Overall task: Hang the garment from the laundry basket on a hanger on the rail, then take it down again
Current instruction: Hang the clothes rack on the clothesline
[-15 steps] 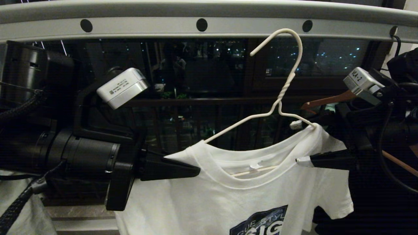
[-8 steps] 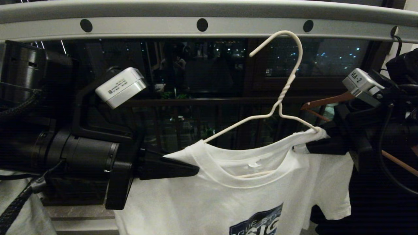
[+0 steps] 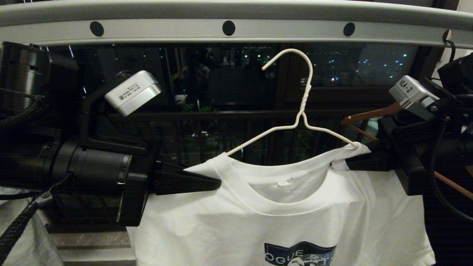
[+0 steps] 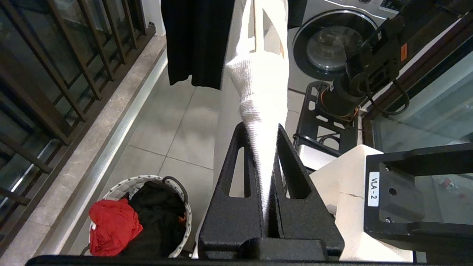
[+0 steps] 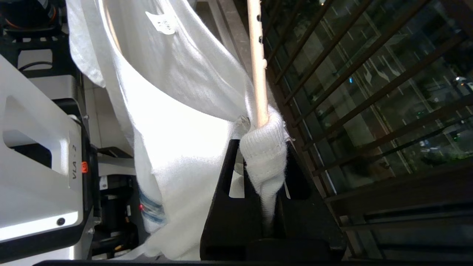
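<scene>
The garment, a white T-shirt with a blue chest graphic, hangs on the white wire hanger between my two grippers. The hanger's hook sits just below the rail, clear of it. My left gripper is shut on one shoulder of the garment, the cloth pinched between the black fingers. On the other side my right gripper is shut on the other shoulder, where the cloth wraps the hanger's end. The laundry basket stands on the floor below.
The basket holds a red cloth and a black garment. Another black garment hangs beyond the shirt. A brown wooden hanger hangs at the rail's right end. A washing machine stands behind; the balcony railing runs alongside.
My right gripper has risen to the shirt's shoulder at the hanger's end and shut on it. The hanger's hook has dropped below the rail and shifted left; the shirt now spreads wider.
</scene>
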